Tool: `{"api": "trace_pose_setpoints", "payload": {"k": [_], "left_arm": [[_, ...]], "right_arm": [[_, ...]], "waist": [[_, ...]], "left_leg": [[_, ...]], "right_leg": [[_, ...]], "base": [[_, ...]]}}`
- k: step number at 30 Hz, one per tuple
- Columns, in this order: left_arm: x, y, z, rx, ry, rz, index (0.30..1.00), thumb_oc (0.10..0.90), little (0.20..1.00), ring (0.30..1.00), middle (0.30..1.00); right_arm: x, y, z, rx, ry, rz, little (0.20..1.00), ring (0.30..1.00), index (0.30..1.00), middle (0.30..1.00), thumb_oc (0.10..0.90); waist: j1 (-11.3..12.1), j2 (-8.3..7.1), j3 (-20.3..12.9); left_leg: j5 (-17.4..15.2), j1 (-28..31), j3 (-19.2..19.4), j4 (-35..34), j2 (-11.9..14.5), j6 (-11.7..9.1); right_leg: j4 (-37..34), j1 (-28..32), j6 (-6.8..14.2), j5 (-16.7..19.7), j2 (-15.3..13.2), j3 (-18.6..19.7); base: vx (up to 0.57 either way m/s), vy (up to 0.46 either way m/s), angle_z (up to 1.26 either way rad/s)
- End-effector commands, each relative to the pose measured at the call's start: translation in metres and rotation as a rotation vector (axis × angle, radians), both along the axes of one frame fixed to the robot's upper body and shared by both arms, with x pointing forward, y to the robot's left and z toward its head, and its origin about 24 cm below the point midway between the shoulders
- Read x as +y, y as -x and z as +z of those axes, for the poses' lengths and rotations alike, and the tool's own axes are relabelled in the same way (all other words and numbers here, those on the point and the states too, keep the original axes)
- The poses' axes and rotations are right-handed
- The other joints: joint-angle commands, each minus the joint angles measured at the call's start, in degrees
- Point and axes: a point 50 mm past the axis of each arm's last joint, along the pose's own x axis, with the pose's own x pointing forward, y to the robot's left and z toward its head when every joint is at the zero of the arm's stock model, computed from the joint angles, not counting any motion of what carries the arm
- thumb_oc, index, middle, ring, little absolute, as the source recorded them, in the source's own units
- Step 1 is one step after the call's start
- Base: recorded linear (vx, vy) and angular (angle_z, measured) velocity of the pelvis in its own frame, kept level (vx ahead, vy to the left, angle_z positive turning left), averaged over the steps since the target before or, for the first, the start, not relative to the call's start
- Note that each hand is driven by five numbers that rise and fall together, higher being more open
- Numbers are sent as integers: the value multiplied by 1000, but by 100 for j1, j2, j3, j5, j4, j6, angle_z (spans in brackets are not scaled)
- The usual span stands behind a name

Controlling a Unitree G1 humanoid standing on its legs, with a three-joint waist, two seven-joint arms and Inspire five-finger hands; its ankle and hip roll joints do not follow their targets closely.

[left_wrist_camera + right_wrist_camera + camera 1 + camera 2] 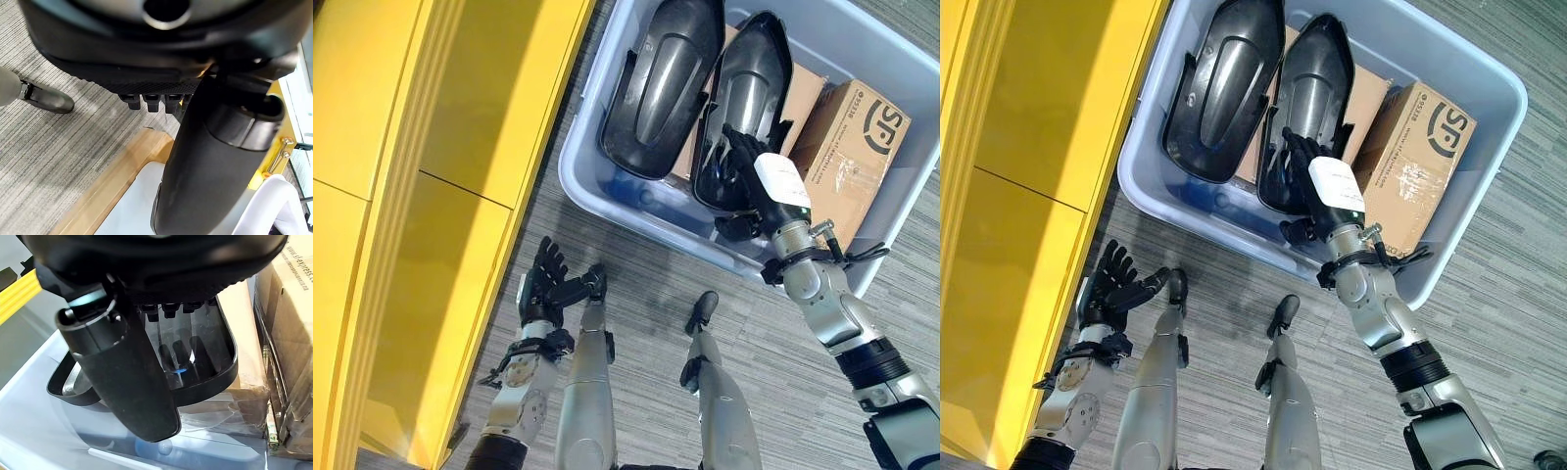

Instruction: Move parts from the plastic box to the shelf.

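Over the plastic box (pixel 607 186), your right hand (pixel 1304 166) is reaching onto the nearer black part (pixel 1307 108); fingers look loosely spread, probably not gripping yet. Be curling them under its rim before lifting. Left hand (pixel 548 279) is idling open beside the yellow shelf (pixel 431 196).

Print stands on one thing here, the brown cardboard box (pixel 847 157) at the right end of the grey plastic box (pixel 579 184), toward the upper right of the head views. A large dark logo (pixel 886 122) of bold letters inside a broken ring marks the carton's top face near its far corner, with finer lines of lettering beside it, too small to make out. In the right wrist view, a line of small print (pixel 299 253) runs along the carton's edge at the upper right.
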Motion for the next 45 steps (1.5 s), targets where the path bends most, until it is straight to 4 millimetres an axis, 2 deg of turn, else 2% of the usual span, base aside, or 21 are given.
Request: {"api": "trace_pose_setpoints", "payload": {"k": [1, 14, 25, 33, 37, 42, 43, 44, 45], "left_arm": [[10, 12, 19, -114, -39, 29, 1000, 900, 1000, 1000, 1000], [11, 11, 20, -124, -45, 26, 1000, 900, 1000, 1000, 1000], [12, 12, 26, -151, -49, 30, 1000, 900, 1000, 1000, 1000], [11, 11, 30, -173, -40, 25, 1000, 900, 1000, 1000, 1000], [9, 10, 30, -176, -35, 20, 1000, 900, 1000, 1000, 1000], [1, 6, 32, -184, -27, -14, 1000, 900, 1000, 1000, 1000], [0, 5, 33, -188, -28, -21, 1000, 900, 1000, 1000, 1000], [-2, 4, 33, -191, -30, -31, 1000, 900, 1000, 1000, 1000], [-3, 3, 33, -187, -32, -41, 1000, 900, 1000, 1000, 1000]], "right_arm": [[-2, 1, 39, -208, 31, -12, 1000, 1000, 1000, 1000, 900], [0, -11, 34, -177, 50, -47, 1000, 1000, 1000, 1000, 900], [4, -22, 44, -205, 36, -71, 1000, 1000, 1000, 1000, 900], [3, -39, 53, -209, 46, -136, 1000, 1000, 1000, 1000, 900], [0, -50, 48, -169, 47, -187, 1000, 1000, 1000, 1000, 900], [-1, -70, 25, -27, -6, -263, 1000, 1000, 1000, 1000, 900], [-3, -72, 21, 1, -24, -278, 564, 564, 564, 564, 588], [-5, -75, 12, 55, -39, -295, 347, 347, 347, 347, 433], [-7, -77, 7, 95, -56, -314, 300, 300, 300, 300, 400]], "waist": [[16, 7, -63], [33, 101, -59], [98, 224, -59], [124, 322, -59], [161, 383, -59], [262, 504, -59], [276, 518, -59], [305, 543, -59], [319, 566, -59]], "left_leg": [[-110, -190, 108, -53, 58, -77], [-196, -507, 23, 228, 60, -61], [-226, -904, -30, 353, 13, -25], [-302, -1303, -70, 538, -41, 34], [-313, -1406, -63, 579, -53, 52], [-314, -1482, -48, 619, -51, 62], [-309, -1480, -48, 616, -56, 63], [-299, -1480, -41, 609, -59, 64], [-294, -1479, -39, 612, -55, 64]], "right_leg": [[255, 1421, 544, -975, -285, 28], [491, 1149, 462, -1188, -254, 72], [626, 733, 429, -1230, -285, 122], [883, 258, 403, -1267, -302, 213], [991, 115, 400, -1297, -303, 218], [1097, 10, 387, -1335, -308, 194], [1104, 9, 385, -1340, -305, 198], [1120, 3, 382, -1354, -302, 199], [1132, 2, 377, -1364, -302, 195]], "base": [[0, 0, 0], [-14, 4, 0], [-10, 6, 0], [-14, 14, -1], [-3, 11, -2], [-3, 9, -2], [0, 0, 0], [0, 0, 0], [-4, 8, -3]]}}
